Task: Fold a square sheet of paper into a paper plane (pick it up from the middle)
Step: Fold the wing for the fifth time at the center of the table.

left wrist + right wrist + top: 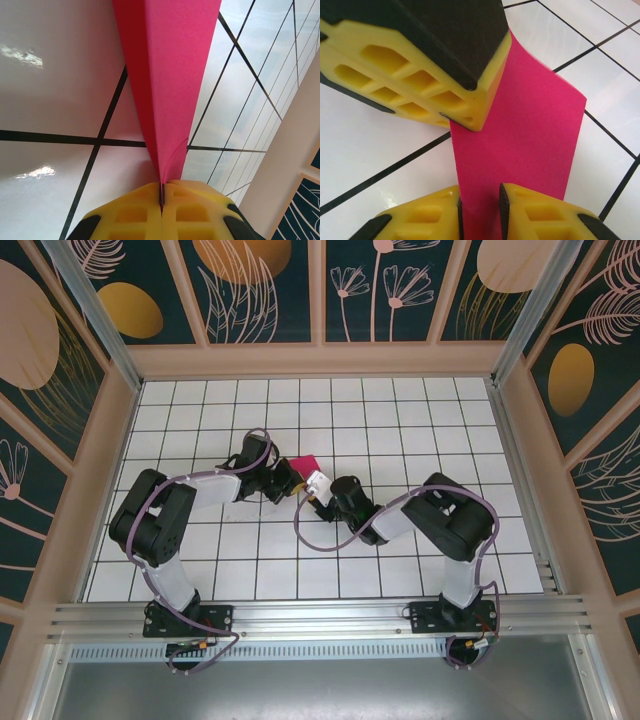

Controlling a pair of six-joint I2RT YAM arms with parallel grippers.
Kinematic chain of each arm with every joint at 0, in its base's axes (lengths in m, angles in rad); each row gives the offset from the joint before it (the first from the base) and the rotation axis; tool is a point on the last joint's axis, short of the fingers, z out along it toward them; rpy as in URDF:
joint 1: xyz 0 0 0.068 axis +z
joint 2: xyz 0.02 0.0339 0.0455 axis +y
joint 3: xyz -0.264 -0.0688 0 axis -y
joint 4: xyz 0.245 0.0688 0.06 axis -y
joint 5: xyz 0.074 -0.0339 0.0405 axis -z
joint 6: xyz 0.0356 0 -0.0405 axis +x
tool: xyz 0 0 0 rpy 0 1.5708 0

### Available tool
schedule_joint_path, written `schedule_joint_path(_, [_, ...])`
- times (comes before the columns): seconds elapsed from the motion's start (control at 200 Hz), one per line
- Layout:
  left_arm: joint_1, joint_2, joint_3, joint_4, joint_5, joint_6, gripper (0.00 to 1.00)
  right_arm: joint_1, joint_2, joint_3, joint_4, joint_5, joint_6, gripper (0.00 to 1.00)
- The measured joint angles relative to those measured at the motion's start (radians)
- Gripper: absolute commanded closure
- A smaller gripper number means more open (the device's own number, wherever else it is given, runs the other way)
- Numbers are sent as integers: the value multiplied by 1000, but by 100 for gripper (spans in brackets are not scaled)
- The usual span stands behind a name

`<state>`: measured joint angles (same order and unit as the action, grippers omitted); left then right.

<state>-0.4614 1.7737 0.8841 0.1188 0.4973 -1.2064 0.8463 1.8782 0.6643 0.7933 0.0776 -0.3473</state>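
The magenta-pink square sheet of paper (304,461) is not yet folded into a paper plane shape. It is held above the white grid table at mid-table. My left gripper (161,187) is shut on it, the yellow pads pressed together on the paper. My right gripper (479,200) faces it from the right. Its jaws straddle the paper (520,130) with a narrow gap still between the pads. The left gripper's fingers (410,75) show just above, at the paper's far edge.
The white grid table (420,430) spreads around both grippers. Wooden frame walls with patterned panels (320,360) enclose it at the back and sides. Both arms (160,520) (450,520) reach in from the near rail, with cables looping beside them.
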Motion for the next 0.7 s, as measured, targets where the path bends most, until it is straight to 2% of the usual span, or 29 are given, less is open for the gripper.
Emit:
schedule_joint_path(0.065, [0,0,3,-5,0,0,91,0,6,2,5,5,-5,86])
schedule_joint_path(0.165, [0,0,16,-21,-1,0,78,0,6,2,12,5,-6,94])
schedule_joint_path(0.305, [12,-14,34,-34,-2,10,63,-1,6,3,12,-5,14,98])
schedule_joint_path(0.46, [74,-69,34,-55,-12,26,53,-16,6,3,9,-59,72,100])
schedule_joint_path(0.701, [147,-163,30,-70,-58,53,47,-71,-8,3,-5,-183,217,100])
